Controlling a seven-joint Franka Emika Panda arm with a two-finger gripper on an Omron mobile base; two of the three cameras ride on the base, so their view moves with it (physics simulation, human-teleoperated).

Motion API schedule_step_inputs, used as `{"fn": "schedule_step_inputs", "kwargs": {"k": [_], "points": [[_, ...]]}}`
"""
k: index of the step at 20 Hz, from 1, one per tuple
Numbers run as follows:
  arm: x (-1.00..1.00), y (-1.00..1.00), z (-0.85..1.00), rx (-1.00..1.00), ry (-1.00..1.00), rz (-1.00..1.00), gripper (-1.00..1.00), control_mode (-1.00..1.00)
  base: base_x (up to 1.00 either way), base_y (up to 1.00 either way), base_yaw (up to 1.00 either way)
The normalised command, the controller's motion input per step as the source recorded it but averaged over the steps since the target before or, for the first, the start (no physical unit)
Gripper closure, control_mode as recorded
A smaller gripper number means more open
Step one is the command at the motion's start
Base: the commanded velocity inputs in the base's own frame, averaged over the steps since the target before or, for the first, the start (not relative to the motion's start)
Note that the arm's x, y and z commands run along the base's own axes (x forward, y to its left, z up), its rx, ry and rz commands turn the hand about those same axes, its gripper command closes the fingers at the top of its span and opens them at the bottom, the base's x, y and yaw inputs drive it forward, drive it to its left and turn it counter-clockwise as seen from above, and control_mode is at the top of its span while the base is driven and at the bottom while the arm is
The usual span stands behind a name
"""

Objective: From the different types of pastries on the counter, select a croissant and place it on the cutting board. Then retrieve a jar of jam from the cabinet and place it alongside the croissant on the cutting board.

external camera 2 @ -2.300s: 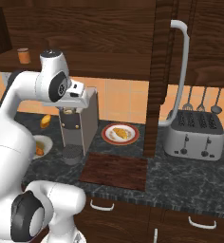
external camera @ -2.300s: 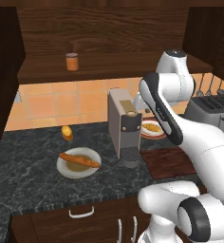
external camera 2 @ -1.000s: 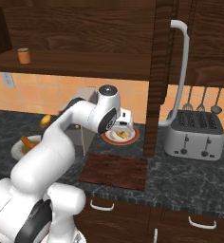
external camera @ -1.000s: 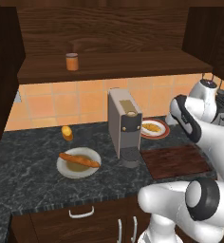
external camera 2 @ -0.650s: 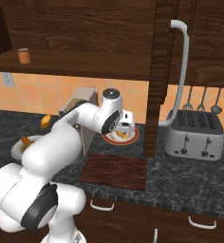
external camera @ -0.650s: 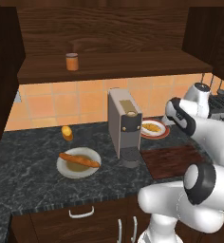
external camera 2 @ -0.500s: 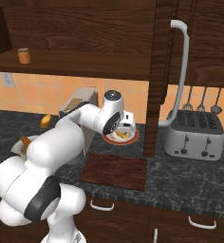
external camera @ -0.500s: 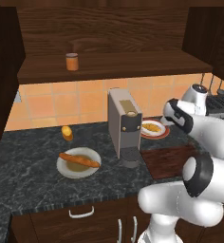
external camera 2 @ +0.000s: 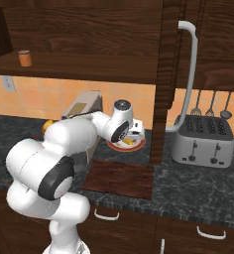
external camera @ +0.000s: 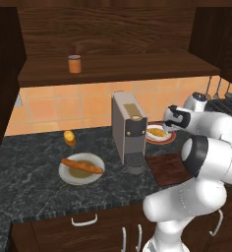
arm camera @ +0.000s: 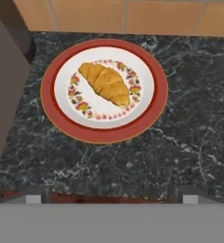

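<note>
The golden croissant (arm camera: pixel 106 83) lies on a red-rimmed white plate (arm camera: pixel 104 135) on the marbled counter (arm camera: pixel 190 118). My gripper (arm camera: pixel 111 198) hangs above the plate's near side, open wide with nothing between its fingertips (arm camera: pixel 36 195). From the base, the gripper (external camera: pixel 169 123) hovers beside the croissant (external camera: pixel 158 132), behind the dark reddish cutting board (external camera: pixel 168 167). The orange jar of jam (external camera: pixel 74 64) stands on the wall cabinet's shelf (external camera: pixel 118 69). The other pastries, a yellow-orange bun (external camera: pixel 69 138) and a long brown baguette (external camera: pixel 82 166), sit to the left.
A grey coffee machine (external camera: pixel 128 128) stands just left of the croissant plate. The baguette rests on a white plate (external camera: pixel 71 176). A silver toaster (external camera 2: pixel 203 141) is at the right, past a dark cabinet post (external camera 2: pixel 161 99). Lower cabinets line the counter's front.
The arm has swung from the left over to the croissant plate and drawn closer to it over the last second. The jaws stay open and no pastry has moved.
</note>
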Motion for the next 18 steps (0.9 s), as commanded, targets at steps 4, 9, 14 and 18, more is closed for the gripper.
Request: {"fn": "schedule_step_inputs", "kwargs": {"k": [4,9,14,18], "points": [[0.39,-0.04,-0.22,0.0,-0.02,0.0,-1.0,-1.0,0.0,0.0,0.0],[0.38,0.0,-0.17,0.0,0.0,0.01,-1.0,-1.0,0.0,0.0,0.0],[0.37,0.04,-0.25,0.0,0.0,0.01,-1.0,-1.0,0.0,0.0,0.0],[0.39,0.0,-0.26,0.0,0.0,0.02,-1.0,-1.0,0.0,0.0,0.0]]}}
